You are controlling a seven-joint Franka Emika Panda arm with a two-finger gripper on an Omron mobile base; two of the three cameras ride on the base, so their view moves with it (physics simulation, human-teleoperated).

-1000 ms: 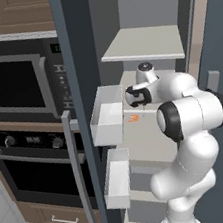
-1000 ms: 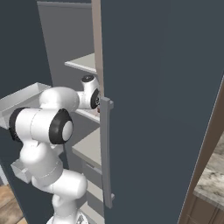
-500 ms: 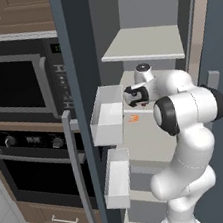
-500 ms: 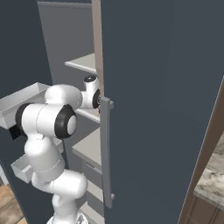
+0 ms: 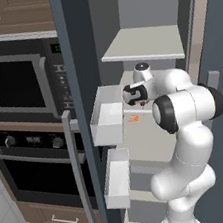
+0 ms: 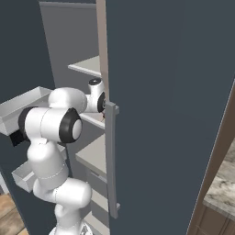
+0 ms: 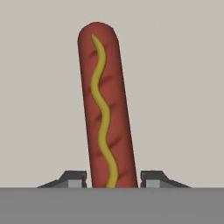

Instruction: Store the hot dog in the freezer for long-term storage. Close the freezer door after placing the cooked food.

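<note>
Little has shifted since the earlier frames: the arm's elbow has swung slightly while the gripper [image 7: 112, 179] stays over the freezer [image 5: 140, 53] shelf. Its two fingertips [image 7: 74, 178] flank the near end of the hot dog [image 7: 105, 109], just apart from it, jaws spread. That sausage lies flat on the pale middle shelf [image 5: 143, 139], toward its front edge. Beside it, the freezer door [image 5: 86, 112] stands wide open.

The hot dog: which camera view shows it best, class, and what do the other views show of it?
The hand view shows it best: the hot dog fills the frame, with its yellow mustard squiggle, between the gripper fingertips. In the left base view it is a small dark-red speck on the freezer shelf. The right base view gives no clear sight of it.
</note>
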